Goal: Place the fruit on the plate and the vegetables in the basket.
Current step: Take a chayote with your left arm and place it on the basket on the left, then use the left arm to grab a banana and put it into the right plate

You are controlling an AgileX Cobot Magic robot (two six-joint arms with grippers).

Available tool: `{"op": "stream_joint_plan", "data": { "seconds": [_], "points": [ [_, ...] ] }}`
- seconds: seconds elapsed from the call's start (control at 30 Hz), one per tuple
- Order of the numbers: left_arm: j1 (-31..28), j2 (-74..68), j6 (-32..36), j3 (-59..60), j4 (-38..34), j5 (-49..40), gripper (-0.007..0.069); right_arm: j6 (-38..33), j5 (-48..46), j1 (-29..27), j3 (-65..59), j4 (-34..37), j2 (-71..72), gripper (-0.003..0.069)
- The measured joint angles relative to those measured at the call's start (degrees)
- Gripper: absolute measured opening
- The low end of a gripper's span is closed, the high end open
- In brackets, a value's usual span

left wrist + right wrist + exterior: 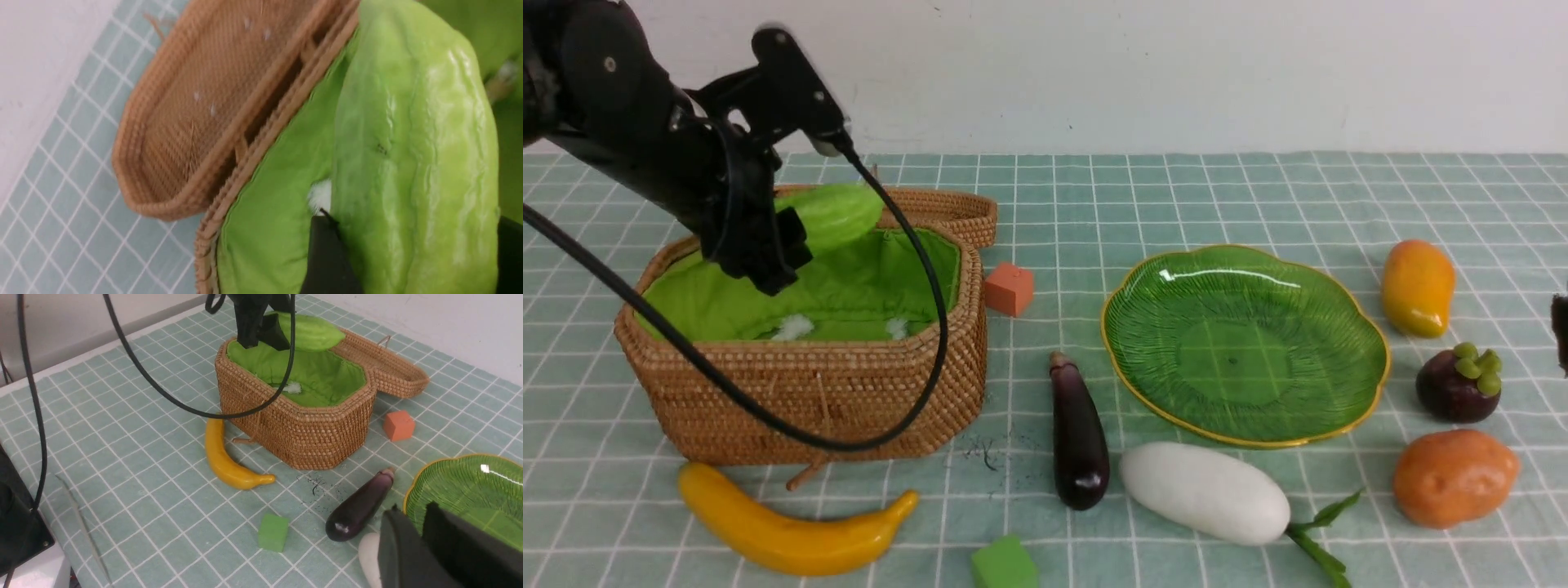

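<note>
My left gripper [784, 245] is shut on the light green gourd [837, 214] and holds it over the back of the open wicker basket [809, 392]; in the left wrist view the gourd [412, 163] fills the jaws. The green plate [1245, 343] is empty. The eggplant [1080, 433] lies to its left, the white radish [1205, 492] in front of it. The mango [1417, 286], mangosteen [1458, 384] and potato [1454, 478] lie to its right. The banana [784, 531] lies in front of the basket. My right gripper [414, 512] is slightly open and empty, above the radish [369, 555] and the plate's edge [461, 486].
An orange cube [1009, 287] sits right of the basket and a green cube [1005, 565] at the front edge. The basket's lid [947, 208] lies open behind it. The left arm's black cable [768, 416] hangs across the basket's front. A white wall stands behind the table.
</note>
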State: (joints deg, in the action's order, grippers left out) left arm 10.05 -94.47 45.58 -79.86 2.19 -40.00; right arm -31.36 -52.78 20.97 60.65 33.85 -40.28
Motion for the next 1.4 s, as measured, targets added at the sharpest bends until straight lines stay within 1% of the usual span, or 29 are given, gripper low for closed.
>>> {"op": "stream_joint_plan", "data": {
  "seconds": [0.03,0.07,0.1,0.13,0.17,0.23,0.3,0.37,0.43,0.5,0.53,0.6,0.63,0.67,0.7,0.73,0.77,0.83,0.9,0.97,1.1,1.17,1.2,1.27,1.33,1.4],
  "points": [
    [0.0,-0.5,-0.1,0.0,0.9,0.0,0.0436,0.0,0.3,0.0,0.0,0.0,0.0,0.0101],
    [0.0,-0.5,-0.2,0.0,1.3,0.0,0.0456,0.0,0.7,0.0,0.0,0.0,0.0,0.0101],
    [0.0,-0.5,-0.2,-0.1,1.5,0.0,0.0508,0.0,1.1,0.0,0.0,0.0,0.0,0.0101],
    [0.0,-0.4,-0.3,-0.1,1.6,0.1,0.0538,0.0,1.1,0.0,0.0,0.0,0.0,0.0101],
    [0.0,-0.2,-0.4,-0.1,1.6,0.1,0.0598,0.0,1.2,0.0,0.0,0.0,0.0,0.0102],
    [0.0,0.3,-0.4,-0.1,1.6,-0.5,0.0647,0.0,1.4,0.0,0.0,0.0,0.0,0.0102],
    [0.0,1.5,-0.4,-0.1,1.2,-2.5,0.0662,0.0,2.4,0.0,0.0,0.0,0.0,0.0102],
    [0.0,2.3,-0.6,-0.1,0.4,-4.0,0.0659,0.0,3.4,0.0,0.0,0.0,0.0,0.0102],
    [0.0,4.3,-3.1,-0.1,-3.0,-6.7,0.0617,0.0,5.8,0.0,0.0,0.0,0.0,0.0103],
    [0.0,6.3,-6.5,-0.1,-6.4,-7.7,0.0538,0.0,6.9,0.0,0.0,0.0,0.0,0.0104],
    [0.3,8.0,-8.3,0.0,-8.3,-8.3,0.0473,0.0,6.9,0.0,0.0,0.0,0.0,0.0104],
    [1.3,10.6,-8.9,1.0,-9.4,-9.6,0.0329,0.0,6.8,0.0,0.0,0.0,0.0,0.0104],
    [2.1,12.4,-8.4,2.2,-9.5,-10.9,0.0238,0.0,6.6,0.0,0.0,0.0,0.0,0.0104],
    [3.0,14.4,-7.1,4.2,-9.6,-12.8,0.0131,0.0,5.8,0.0,0.0,0.0,0.0,0.0105],
    [4.1,15.9,-5.2,6.3,-9.7,-14.6,0.0057,0.0,5.1,0.0,0.0,0.0,0.0,0.0106],
    [4.6,16.1,-4.3,6.8,-9.8,-15.3,0.0046,0.0,5.0,0.0,0.0,0.0,0.0,0.0106],
    [6.3,17.6,-1.5,10.4,-9.8,-17.2,-0.0009,0.0,4.1,0.0,0.0,0.0,0.0,0.0106],
    [8.8,18.3,1.1,16.3,-10.0,-18.3,-0.0013,0.0,3.3,0.0,0.0,0.0,0.0,0.0106],
    [10.2,18.1,1.9,20.3,-10.0,-18.0,-0.0011,0.0,2.9,0.0,0.0,0.0,0.0,0.0106],
    [11.8,17.0,4.0,25.5,-9.3,-15.9,0.0028,0.0,2.2,0.0,0.0,0.0,0.0,0.0106],
    [12.0,13.0,5.0,28.8,-8.6,-9.3,0.0233,0.0,0.2,0.0,0.0,0.0,0.0,0.0106],
    [12.0,12.0,5.0,28.8,-8.6,-7.9,0.0292,0.0,-0.3,0.0,0.0,0.1,0.0,0.0106],
    [12.0,10.4,5.2,28.8,-8.6,-6.2,0.0369,0.0,-1.3,0.0,0.0,0.2,0.0,0.0106],
    [12.0,8.0,5.3,28.8,-8.6,-4.0,0.0454,0.0,-2.5,0.0,0.0,0.4,0.0,0.0106],
    [12.0,5.3,5.4,28.8,-8.3,-1.8,0.0499,0.0,-3.4,0.0,0.0,0.5,0.0,0.0106],
    [12.0,3.0,5.4,28.8,-6.8,0.1,0.0505,0.0,-4.0,0.0,0.0,0.7,0.0,0.0106]
  ]
}}
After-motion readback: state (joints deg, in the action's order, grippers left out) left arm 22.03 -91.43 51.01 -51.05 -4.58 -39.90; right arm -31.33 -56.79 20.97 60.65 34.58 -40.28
